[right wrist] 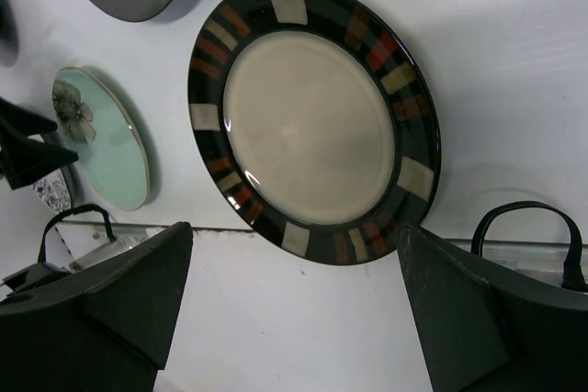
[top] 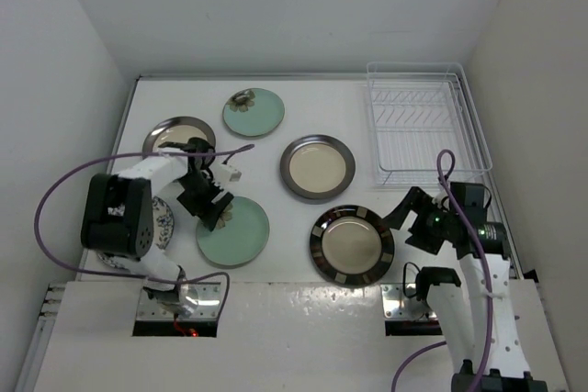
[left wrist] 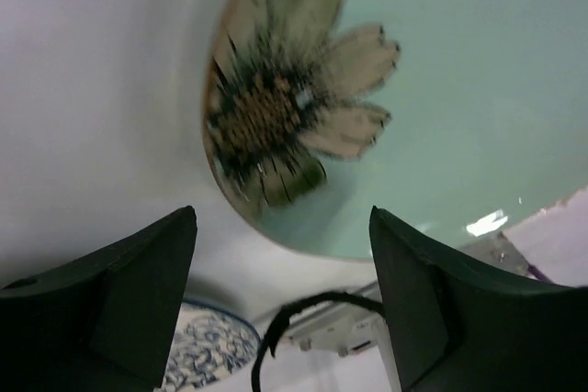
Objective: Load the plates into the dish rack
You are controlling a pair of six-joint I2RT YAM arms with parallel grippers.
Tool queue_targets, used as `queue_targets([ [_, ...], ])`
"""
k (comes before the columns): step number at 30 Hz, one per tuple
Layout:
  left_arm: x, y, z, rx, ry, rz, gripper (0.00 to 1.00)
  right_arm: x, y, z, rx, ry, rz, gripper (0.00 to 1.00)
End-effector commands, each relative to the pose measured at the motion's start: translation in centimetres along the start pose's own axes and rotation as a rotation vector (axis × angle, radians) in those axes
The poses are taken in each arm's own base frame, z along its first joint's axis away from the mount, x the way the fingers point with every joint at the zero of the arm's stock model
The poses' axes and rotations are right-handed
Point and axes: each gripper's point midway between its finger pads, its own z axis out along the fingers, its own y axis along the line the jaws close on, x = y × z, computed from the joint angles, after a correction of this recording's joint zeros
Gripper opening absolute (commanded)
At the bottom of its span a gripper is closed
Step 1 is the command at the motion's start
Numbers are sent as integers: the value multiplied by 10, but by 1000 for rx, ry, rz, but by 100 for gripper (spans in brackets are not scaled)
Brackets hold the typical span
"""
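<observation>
Nearest, the left pincer hangs over the flower edge of a glossy mint-green plate, jaws wide apart and gripping nothing. The right pincer, likewise spread and holding nothing, hovers beside the black-banded plate. Both round plates lie flat, face up, on the white tabletop. The wire dish rack sits in the far right corner.

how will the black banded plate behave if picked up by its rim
The black-banded plate looks stiff and glossy, so it likely won't flex but could slip in a pinch. It lies flat on the table with a low rim, so getting under its edge seems awkward. Probably ceramic: chips if dropped.
</observation>
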Motion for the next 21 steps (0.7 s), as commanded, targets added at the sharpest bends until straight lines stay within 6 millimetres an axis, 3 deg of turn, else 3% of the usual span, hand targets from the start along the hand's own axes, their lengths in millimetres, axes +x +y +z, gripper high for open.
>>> queue_targets([
  [1,-30,10,5,59,-81,15,81,-15,14,-9,-46,-79,-56,92],
  [5,-31,32,27,92,-49,-61,76,-18,13,-14,-34,-109,-85,92],
  [8,-33,30,40,179,-38,-89,66,-22,14,-18,-29,-125,-94,92],
  [9,-30,25,43,209,-23,-97,56,-23,14,-18,-24,-125,-94,92],
  [11,-31,20,45,250,-23,-83,46,-26,16,-19,-27,-134,-98,92],
  [12,-34,14,47,278,-30,-79,36,-28,17,-19,-29,-141,-102,92],
  [14,-42,13,43,297,-59,-69,23,-32,19,-21,-32,-155,-103,92],
  [15,-42,9,42,313,-58,-73,10,-34,21,-21,-35,-158,-103,92],
  [21,-51,6,30,361,-92,-69,0,-44,24,-20,-26,-157,-119,92],
])
